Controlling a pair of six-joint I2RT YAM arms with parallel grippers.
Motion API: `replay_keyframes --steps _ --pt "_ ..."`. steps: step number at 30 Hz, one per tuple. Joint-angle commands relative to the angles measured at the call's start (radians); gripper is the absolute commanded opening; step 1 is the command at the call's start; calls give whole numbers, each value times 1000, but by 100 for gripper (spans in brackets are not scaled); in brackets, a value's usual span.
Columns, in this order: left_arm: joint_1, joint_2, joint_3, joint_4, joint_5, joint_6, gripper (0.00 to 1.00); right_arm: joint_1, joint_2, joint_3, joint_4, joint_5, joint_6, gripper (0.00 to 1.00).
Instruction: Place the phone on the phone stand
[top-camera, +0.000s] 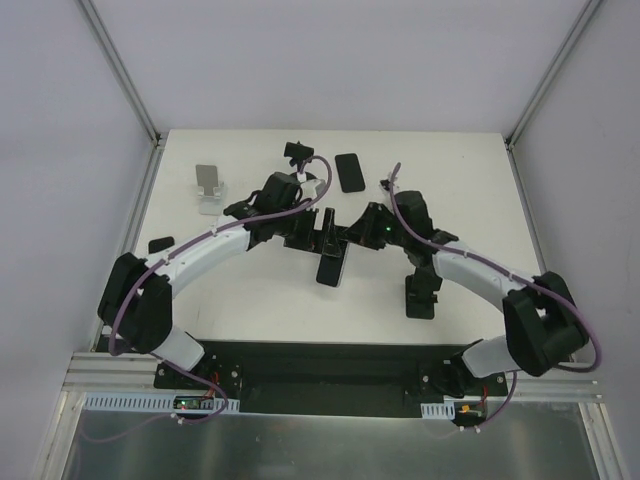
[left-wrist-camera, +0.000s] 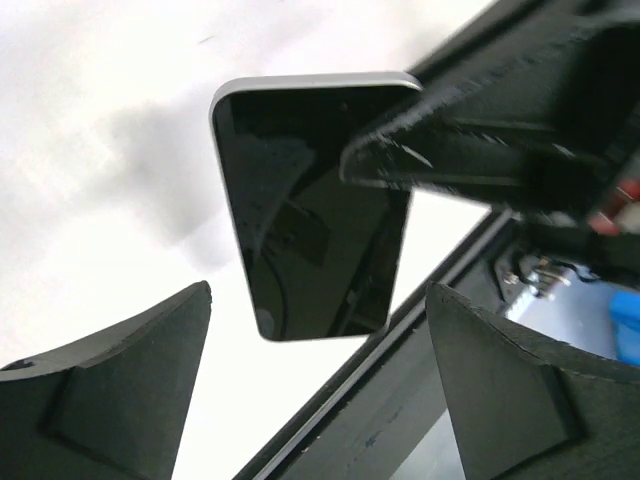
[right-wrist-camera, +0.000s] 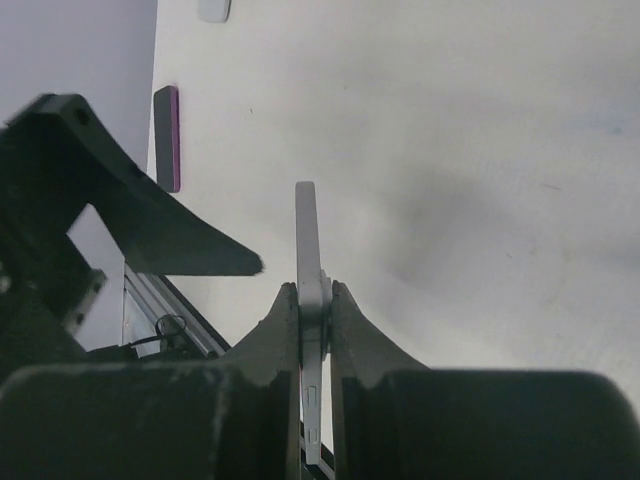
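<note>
My right gripper (top-camera: 347, 238) (right-wrist-camera: 314, 300) is shut on the phone (top-camera: 330, 268), pinching it edge-on across its thin silver body (right-wrist-camera: 306, 225) above the table's middle. In the left wrist view the phone (left-wrist-camera: 310, 215) shows its black screen and silver rim, with a right finger (left-wrist-camera: 480, 140) across its upper corner. My left gripper (top-camera: 303, 238) (left-wrist-camera: 320, 385) is open and empty, close beside the phone, its fingers (left-wrist-camera: 120, 385) spread below it. The black phone stand (top-camera: 296, 152) stands at the back centre; only its clamp top shows, and its base is hidden behind my left wrist.
A second black phone (top-camera: 348, 172) lies at the back. A small silver-white stand (top-camera: 209, 188) is at the back left. A black wedge stand (top-camera: 420, 295) sits front right. A small dark flat item (top-camera: 160, 243) (right-wrist-camera: 166, 138) lies by the left edge.
</note>
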Motion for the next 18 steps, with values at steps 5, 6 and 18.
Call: replay_keyframes --steps 5,6,18 --pt "-5 -104 -41 238 355 -5 85 -146 -345 -224 137 -230 -161 1" --pt "-3 -97 -44 258 398 -25 84 -152 -415 -239 138 -266 -181 1" --pt "-128 -45 -81 504 742 -102 58 -157 -764 -379 294 -211 -123 1"
